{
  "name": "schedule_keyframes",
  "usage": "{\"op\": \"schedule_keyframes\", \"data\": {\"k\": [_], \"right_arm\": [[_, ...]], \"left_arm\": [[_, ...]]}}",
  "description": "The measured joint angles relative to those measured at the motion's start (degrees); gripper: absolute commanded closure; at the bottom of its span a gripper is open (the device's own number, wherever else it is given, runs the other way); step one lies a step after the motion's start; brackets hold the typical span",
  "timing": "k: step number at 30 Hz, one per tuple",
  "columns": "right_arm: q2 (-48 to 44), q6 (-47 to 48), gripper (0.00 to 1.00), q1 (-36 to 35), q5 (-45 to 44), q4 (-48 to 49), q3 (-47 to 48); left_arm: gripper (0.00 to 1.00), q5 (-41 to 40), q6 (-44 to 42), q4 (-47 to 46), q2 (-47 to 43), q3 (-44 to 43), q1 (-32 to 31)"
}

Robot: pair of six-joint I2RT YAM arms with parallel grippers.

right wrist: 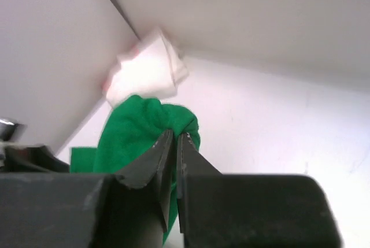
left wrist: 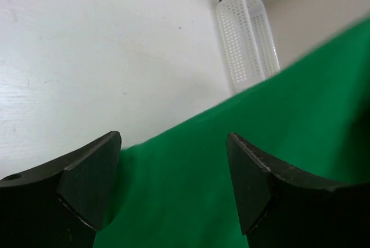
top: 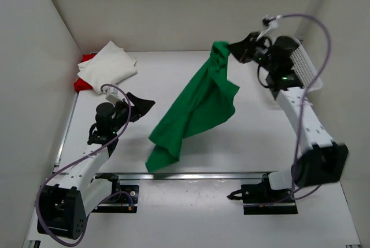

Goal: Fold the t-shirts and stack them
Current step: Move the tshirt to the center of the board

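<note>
White tabletop (top: 260, 144) underlies the green t-shirt (top: 196, 106), hanging crumpled from the clamped right hand (top: 235, 48); left hand (top: 141, 107) gapes.

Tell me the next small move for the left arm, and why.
Probably ease the left hand forward and close it on the near edge of the green t-shirt. That hand is open, with the cloth just ahead of it, while the right hand is shut on the top and the shirt hangs bunched.

Matt soft cloth green t-shirt (top: 199, 106); perforated white plastic basket (left wrist: 245, 34); smooth table (top: 254, 138).
</note>
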State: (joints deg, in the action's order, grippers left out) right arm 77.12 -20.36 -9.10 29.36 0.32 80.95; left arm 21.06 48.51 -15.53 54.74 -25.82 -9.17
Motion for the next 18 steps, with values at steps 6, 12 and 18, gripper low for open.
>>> {"op": "schedule_keyframes", "data": {"k": [6,12,18], "right_arm": [[20.5,-13.8,1.00,6.0,5.9,11.0,-26.0],[25.2,-12.5,1.00,6.8,4.5,2.4,-14.8],[18.9,-8.0,1.00,0.0,1.1,4.8,-8.2]], "left_arm": [[0.19,-3.5,-1.4,1.9,4.3,3.3,-2.6],[0.27,-12.0,-5.7,5.9,7.5,4.0,-13.5],[0.32,-18.9,-13.3,12.1,14.9,-5.6,-24.2]]}}
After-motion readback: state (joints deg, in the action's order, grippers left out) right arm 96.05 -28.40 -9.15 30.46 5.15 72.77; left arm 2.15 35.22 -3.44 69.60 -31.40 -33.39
